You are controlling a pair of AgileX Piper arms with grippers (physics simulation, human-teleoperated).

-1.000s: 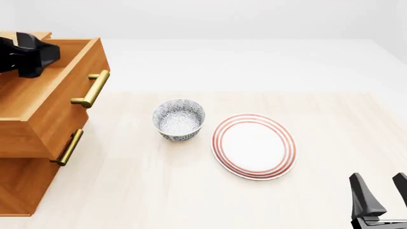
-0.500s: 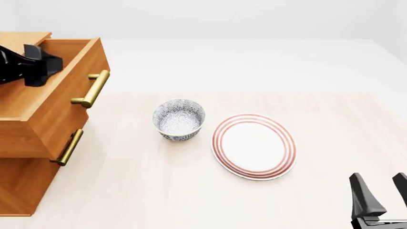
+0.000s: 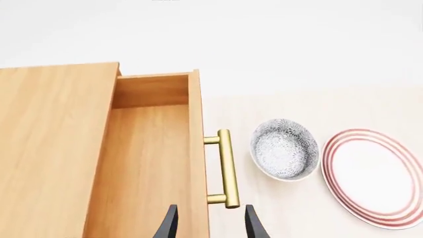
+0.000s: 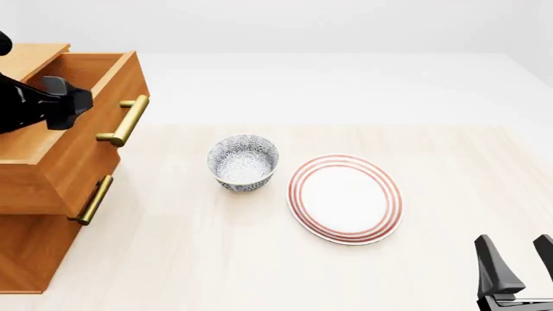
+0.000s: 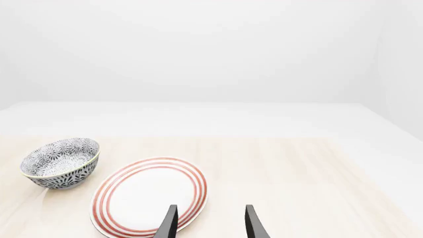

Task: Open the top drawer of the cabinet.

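Drawer work looks done: at far left your left gripper (image 3: 207, 225) hangs open above the top drawer (image 4: 65, 133), which juts well out of the cabinet (image 4: 30, 253). Right gripper (image 4: 519, 265) idles open.

The left arm enters from the left edge of the front view, its black wrist housing raised high and directed forward and downward. The left gripper (image 3: 208, 225) shows only two dark fingertips in its own wrist view; the jaws stand apart with nothing between them. The right gripper (image 4: 520, 264) sits low at the near right corner of the front view. Its two black fingers (image 4: 493, 262) point upward, spread apart and holding nothing.
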